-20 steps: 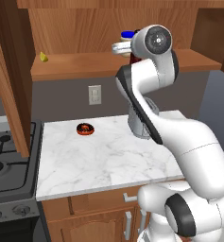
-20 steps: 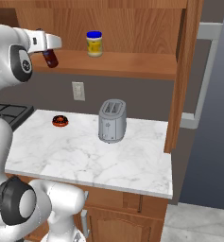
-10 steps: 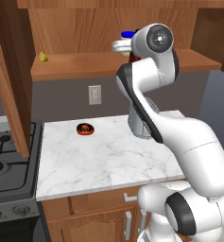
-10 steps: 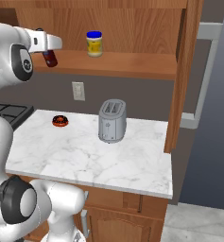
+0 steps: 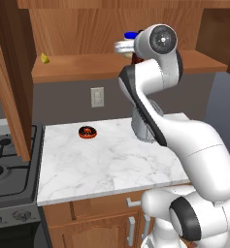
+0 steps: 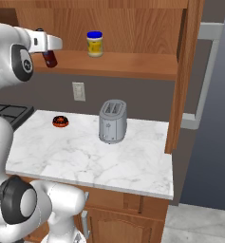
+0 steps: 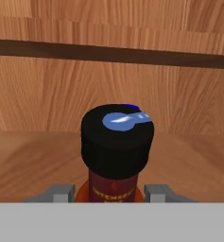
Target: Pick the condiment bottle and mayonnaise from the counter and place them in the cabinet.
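Observation:
My gripper [image 6: 49, 55] is shut on the condiment bottle [image 6: 50, 59], a slim dark reddish bottle held near the middle of the cabinet shelf [image 6: 133, 64]. The hand view has the bottle [image 7: 115, 160] upright between my fingertips [image 7: 61, 194], its dark cap toward the camera and the wood-panel back behind it. I cannot tell whether its base touches the shelf board. The mayonnaise [image 6: 95, 43], a pale jar with a blue lid, stands on the same shelf to the right of the bottle. From the left, its blue lid [image 5: 131, 35] peeks out behind my arm and gripper [image 5: 132, 51].
On the marble counter [image 6: 85, 161] stand a grey toaster [image 6: 113, 121] and a small red-and-black round item [image 6: 60, 121]. A small yellow object [image 5: 45, 58] lies on the shelf's left end. Open cabinet doors [image 6: 182, 76] flank the shelf. A stove [image 5: 5, 164] adjoins the counter's left.

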Controlling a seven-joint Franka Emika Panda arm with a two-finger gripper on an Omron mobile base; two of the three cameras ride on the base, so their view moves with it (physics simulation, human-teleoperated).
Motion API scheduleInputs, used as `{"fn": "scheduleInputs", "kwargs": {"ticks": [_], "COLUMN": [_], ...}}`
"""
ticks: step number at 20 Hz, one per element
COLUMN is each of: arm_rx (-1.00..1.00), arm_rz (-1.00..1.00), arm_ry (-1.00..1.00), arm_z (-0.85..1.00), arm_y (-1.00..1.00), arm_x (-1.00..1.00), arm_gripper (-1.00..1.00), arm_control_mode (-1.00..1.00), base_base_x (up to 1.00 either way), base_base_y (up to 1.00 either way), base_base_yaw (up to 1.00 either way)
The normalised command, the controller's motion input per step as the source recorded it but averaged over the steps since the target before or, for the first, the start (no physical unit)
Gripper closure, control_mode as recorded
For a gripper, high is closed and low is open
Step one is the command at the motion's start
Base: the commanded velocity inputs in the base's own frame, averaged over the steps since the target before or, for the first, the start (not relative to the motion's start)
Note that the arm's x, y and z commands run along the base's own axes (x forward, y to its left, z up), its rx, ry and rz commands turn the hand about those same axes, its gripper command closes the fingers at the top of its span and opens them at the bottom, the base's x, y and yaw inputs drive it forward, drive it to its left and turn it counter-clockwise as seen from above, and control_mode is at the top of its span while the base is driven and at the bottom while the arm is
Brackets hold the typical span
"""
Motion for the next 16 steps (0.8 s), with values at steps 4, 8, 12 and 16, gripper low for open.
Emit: {"fn": "scheduleInputs", "kwargs": {"ticks": [4, 8, 12, 16], "arm_rx": [0.00, 0.00, 0.02, 0.02], "arm_rz": [0.00, 0.00, 0.00, 0.00], "arm_ry": [0.00, 0.01, 0.01, 0.00], "arm_z": [0.00, -0.04, -0.05, -0.07], "arm_y": [0.07, 0.08, 0.07, 0.04], "arm_x": [0.17, 0.21, 0.22, 0.26], "arm_gripper": [1.00, 1.00, 1.00, 1.00], "arm_control_mode": [-1.00, -1.00, -1.00, -1.00], "base_base_x": [0.00, 0.00, 0.00, 0.00], "base_base_y": [0.00, 0.00, 0.00, 0.00], "base_base_yaw": [0.00, 0.00, 0.00, 0.00]}}
